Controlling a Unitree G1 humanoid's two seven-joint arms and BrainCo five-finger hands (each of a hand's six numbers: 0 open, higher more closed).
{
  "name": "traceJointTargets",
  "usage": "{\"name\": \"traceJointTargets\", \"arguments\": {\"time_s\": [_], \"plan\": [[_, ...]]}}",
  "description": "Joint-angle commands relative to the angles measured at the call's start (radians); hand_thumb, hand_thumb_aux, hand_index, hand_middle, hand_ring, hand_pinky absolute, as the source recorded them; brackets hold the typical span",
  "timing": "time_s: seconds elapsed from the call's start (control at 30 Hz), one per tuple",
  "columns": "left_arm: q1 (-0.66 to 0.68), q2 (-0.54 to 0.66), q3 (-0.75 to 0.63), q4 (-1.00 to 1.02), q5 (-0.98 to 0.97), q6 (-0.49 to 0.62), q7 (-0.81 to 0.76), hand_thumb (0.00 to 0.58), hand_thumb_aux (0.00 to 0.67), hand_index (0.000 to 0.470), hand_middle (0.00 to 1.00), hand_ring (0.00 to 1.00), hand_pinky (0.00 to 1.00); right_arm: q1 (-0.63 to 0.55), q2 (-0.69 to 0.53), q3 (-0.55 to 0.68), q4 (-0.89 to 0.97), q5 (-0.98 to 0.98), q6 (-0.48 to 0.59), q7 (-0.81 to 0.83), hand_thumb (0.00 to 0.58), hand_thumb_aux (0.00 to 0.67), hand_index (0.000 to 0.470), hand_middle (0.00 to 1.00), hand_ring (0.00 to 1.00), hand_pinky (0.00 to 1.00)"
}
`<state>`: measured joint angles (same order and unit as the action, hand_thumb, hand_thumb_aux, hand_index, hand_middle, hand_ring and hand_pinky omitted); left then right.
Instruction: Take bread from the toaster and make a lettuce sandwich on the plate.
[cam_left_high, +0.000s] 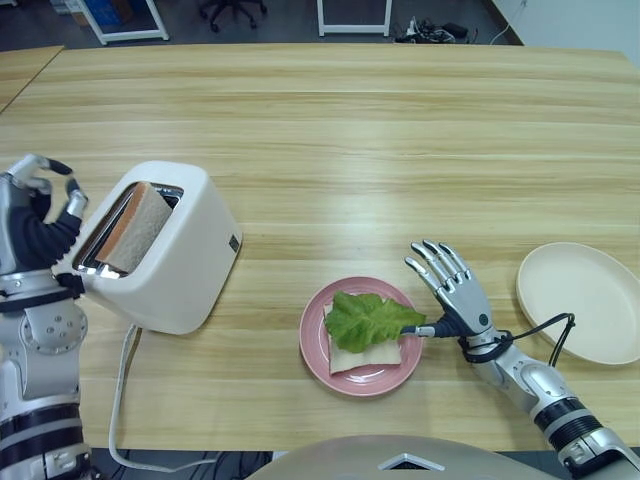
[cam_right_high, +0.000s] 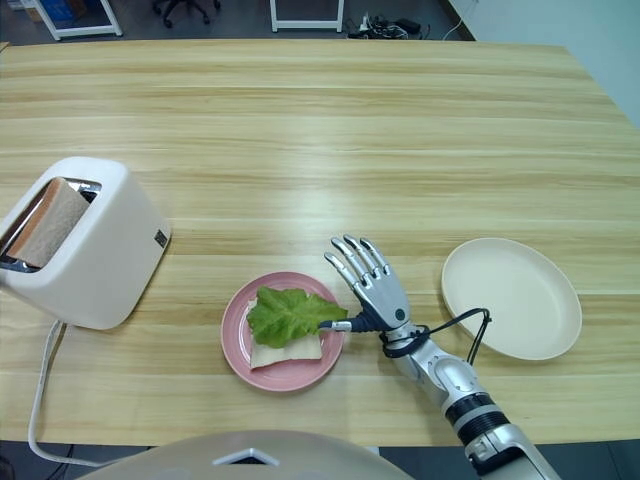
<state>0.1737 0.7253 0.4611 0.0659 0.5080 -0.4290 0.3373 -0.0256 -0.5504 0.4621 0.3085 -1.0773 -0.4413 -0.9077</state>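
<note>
I'm seeing right hand (cam_left_high: 455, 295) hovering open at plate's (cam_left_high: 310, 345) 3 o'clock, thumb touching lettuce (cam_left_high: 368, 318); fearing pullback dragging it off. Meanwhile left hand (cam_left_high: 42, 190) hanging curled, empty, at toaster's (cam_left_high: 190, 275) 9 o'clock; bread (cam_left_high: 140, 225) sitting inside.

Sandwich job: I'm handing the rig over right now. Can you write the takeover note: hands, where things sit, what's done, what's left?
Left hand: held up beside the toaster, fingers curled, holding nothing.
Right hand: open, held above the table just right of the pink plate, thumb at the edge of the lettuce.
Things: bottom slice lies on the pink plate with the lettuce on top. Second slice stands in the toaster slot. Cream plate sits far right.
Done: bottom slice and lettuce placed.
Left: pull the second slice from the toaster and lay it on the lettuce.
</note>
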Motion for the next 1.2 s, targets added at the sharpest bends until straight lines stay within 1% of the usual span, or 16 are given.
{"name": "traceJointTargets", "arguments": {"time_s": [0.03,0.1,0.23,0.4,0.53,0.77,0.83,0.9,0.93,1.0,1.03,1.07,1.1,1.13,1.2], "plan": [[0.084,0.003,0.038,-0.08,0.042,0.036,-0.028,0.0,0.0,0.0,0.0,0.0,0.0,0.0,-0.012,0.01,0.001,-0.004,-0.005,0.012,0.0,0.0,0.0,0.0,0.0,0.0],[0.112,0.007,0.062,-0.102,0.053,0.052,-0.04,0.0,0.0,0.0,0.0,0.0,0.0,-0.004,-0.012,0.014,0.005,-0.006,-0.008,0.014,0.0,0.0,0.0,0.0,0.0,0.0],[0.163,0.027,0.066,-0.094,0.09,0.078,-0.078,0.0,0.0,0.0,0.0,0.0,0.0,-0.011,-0.015,0.024,0.007,-0.009,-0.012,0.023,0.0,0.0,0.0,0.0,0.0,0.0],[0.187,0.044,0.063,-0.079,0.105,0.097,-0.111,0.0,0.0,0.0,0.0,0.0,0.0,-0.011,-0.02,0.026,0.007,-0.009,-0.012,0.028,0.0,0.0,0.0,0.0,0.0,0.0],[0.188,0.066,0.04,-0.053,0.129,0.104,-0.126,0.0,0.0,0.0,0.0,0.0,0.0,-0.014,-0.019,0.03,0.012,-0.01,-0.012,0.033,0.0,0.0,0.0,0.0,0.0,0.0],[0.142,0.106,-0.015,-0.004,0.161,0.108,-0.137,0.0,0.0,0.0,0.0,0.0,0.0,-0.019,-0.018,0.033,0.016,-0.01,-0.011,0.037,0.0,0.0,0.0,0.0,0.0,0.0],[0.156,0.112,-0.023,-0.001,0.156,0.103,-0.154,0.036,0.021,0.015,0.0,0.0,0.0,-0.019,-0.019,0.034,0.014,-0.008,-0.012,0.039,0.0,0.0,0.0,0.0,0.0,0.0],[0.179,0.115,-0.024,-0.008,0.148,0.093,-0.173,0.058,0.034,0.024,0.0,0.0,0.0,-0.019,-0.021,0.035,0.015,-0.007,-0.013,0.038,0.0,0.0,0.0,0.0,0.0,0.0],[0.193,0.119,-0.027,-0.012,0.143,0.085,-0.184,0.096,0.058,0.041,0.0,0.0,0.0,-0.019,-0.022,0.035,0.016,-0.007,-0.013,0.038,0.0,0.0,0.0,0.0,0.0,0.0],[0.209,0.13,-0.031,-0.018,0.138,0.074,-0.199,0.062,0.037,0.026,0.0,0.0,0.0,-0.018,-0.022,0.036,0.016,-0.007,-0.014,0.039,0.0,0.0,0.0,0.0,0.0,0.0],[0.211,0.134,-0.032,-0.018,0.136,0.072,-0.203,0.092,0.055,0.039,0.0,0.0,0.0,-0.017,-0.022,0.035,0.015,-0.007,-0.014,0.039,0.0,0.0,0.0,0.0,0.0,0.0],[0.212,0.138,-0.032,-0.017,0.135,0.071,-0.207,0.16,0.1,0.07,0.0,0.0,0.0,-0.017,-0.022,0.035,0.014,-0.006,-0.014,0.039,0.0,0.0,0.0,0.0,0.0,0.0],[0.214,0.145,-0.033,-0.013,0.133,0.067,-0.213,0.385,0.281,0.197,0.0,0.0,0.0,-0.016,-0.022,0.035,0.014,-0.006,-0.013,0.039,0.0,0.0,0.0,0.0,0.0,0.0],[0.216,0.151,-0.035,-0.008,0.127,0.059,-0.218,0.58,0.67,0.47,0.0,0.0,0.0,-0.016,-0.021,0.035,0.013,-0.006,-0.013,0.04,0.0,0.0,0.0,0.0,0.0,0.0],[0.22,0.161,-0.039,0.0,0.123,0.031,-0.213,0.58,0.67,0.47,0.0,0.0,0.0,-0.014,-0.022,0.034,0.011,-0.005,-0.013,0.04,0.0,0.0,0.0,0.0,0.0,0.0]]}}
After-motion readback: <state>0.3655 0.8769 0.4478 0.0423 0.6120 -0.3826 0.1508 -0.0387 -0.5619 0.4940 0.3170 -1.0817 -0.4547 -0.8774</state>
